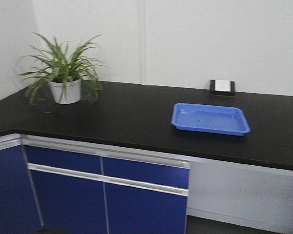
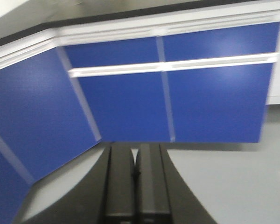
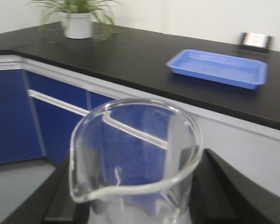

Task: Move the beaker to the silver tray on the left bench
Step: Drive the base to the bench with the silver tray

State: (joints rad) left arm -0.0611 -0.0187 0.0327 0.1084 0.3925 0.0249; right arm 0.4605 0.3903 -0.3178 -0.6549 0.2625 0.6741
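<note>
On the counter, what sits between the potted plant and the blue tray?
Nothing: only bare black countertop separates the potted plant and blue tray, clearest in the front-facing view.

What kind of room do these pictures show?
Probably a laboratory, though it is not certain. A long black bench runs above blue cabinets, a blue tray lies on the bench, and a clear glass beaker is in view.

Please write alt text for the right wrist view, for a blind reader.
A clear glass beaker, gripped by the right claw, fills the foreground. Behind it, a black bench top carries a blue tray and a potted plant, above blue cabinets.
</note>
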